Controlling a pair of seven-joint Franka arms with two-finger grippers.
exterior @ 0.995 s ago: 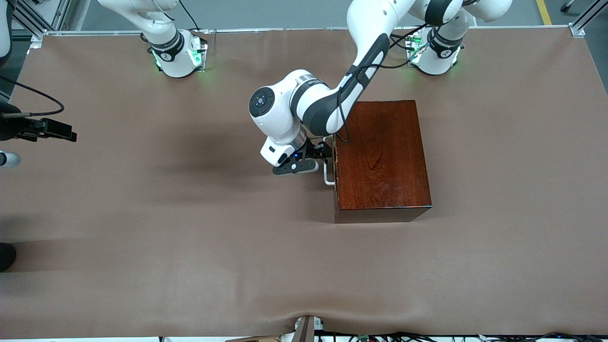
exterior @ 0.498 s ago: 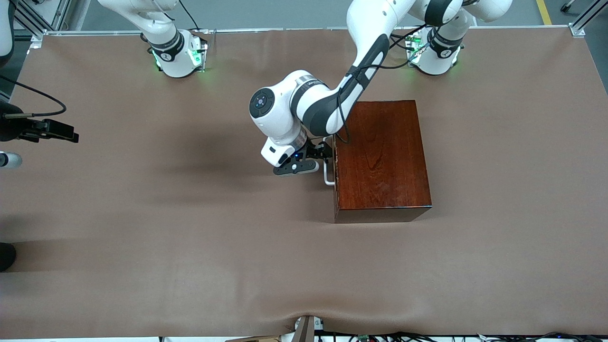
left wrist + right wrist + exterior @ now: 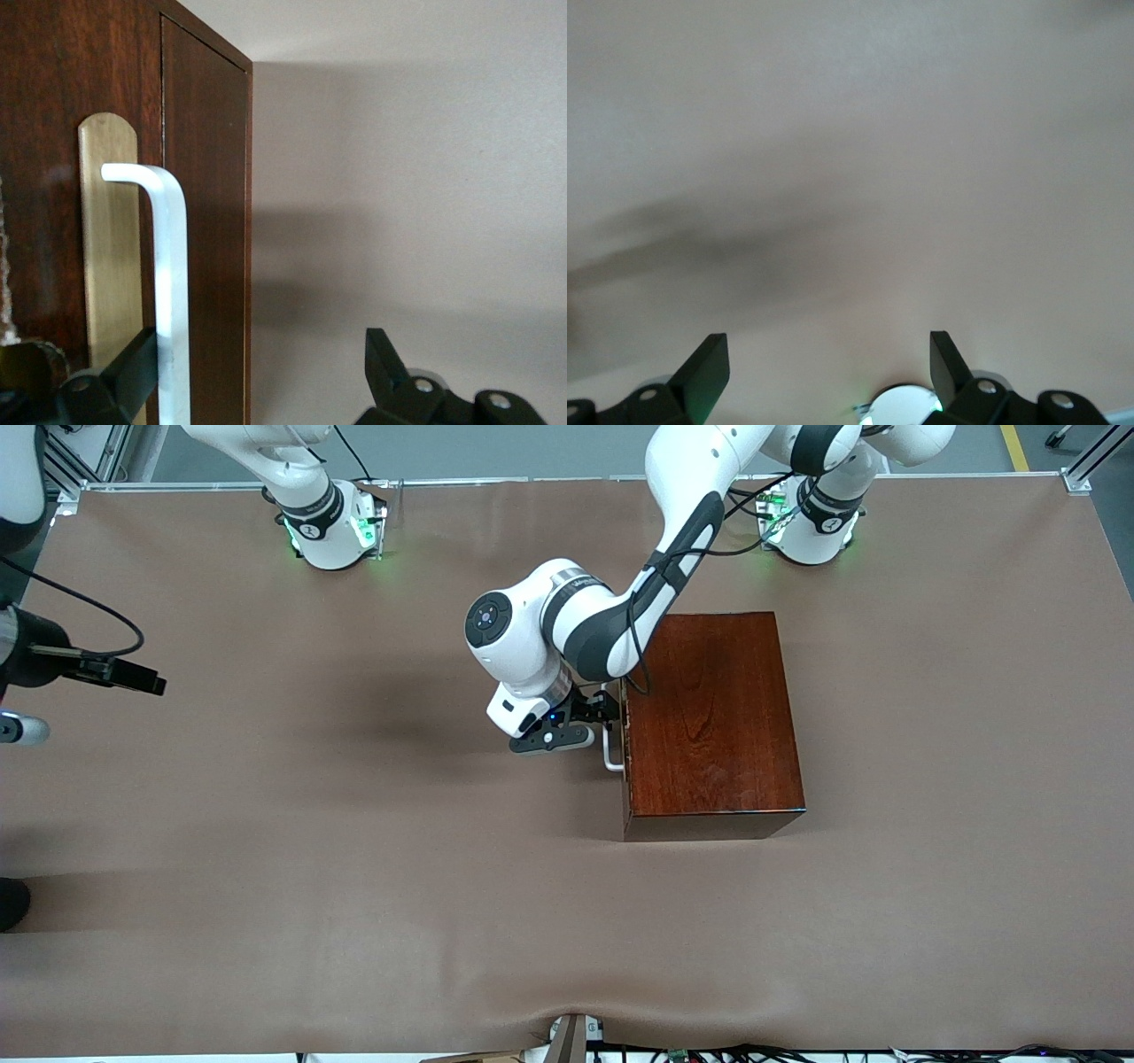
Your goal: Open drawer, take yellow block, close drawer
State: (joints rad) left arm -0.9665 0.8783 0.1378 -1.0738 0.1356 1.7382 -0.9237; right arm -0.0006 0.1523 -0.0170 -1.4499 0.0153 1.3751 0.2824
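Observation:
The dark reddish-brown wooden box (image 3: 713, 722) stands mid-table, toward the left arm's end. Its drawer (image 3: 205, 266) is shut, flush with the box face that looks toward the right arm's end. The white bar handle (image 3: 611, 755) (image 3: 171, 292) sticks out from that face. My left gripper (image 3: 606, 710) (image 3: 261, 347) is open right in front of the drawer. One finger (image 3: 133, 367) reaches between the bar and the drawer face, the other finger (image 3: 379, 359) stands well clear of the bar. The yellow block is hidden. My right gripper (image 3: 146, 680) (image 3: 828, 347) hangs open and holds nothing, over the table's edge at the right arm's end.
Brown table covering (image 3: 354, 868) spreads around the box. The right arm's base (image 3: 330, 524) and the left arm's base (image 3: 811, 527) stand along the table's edge farthest from the front camera. Cables (image 3: 709, 1054) lie along the nearest edge.
My right gripper has drifted a little inward over the table. The left gripper has stayed at the handle and the drawer has stayed shut.

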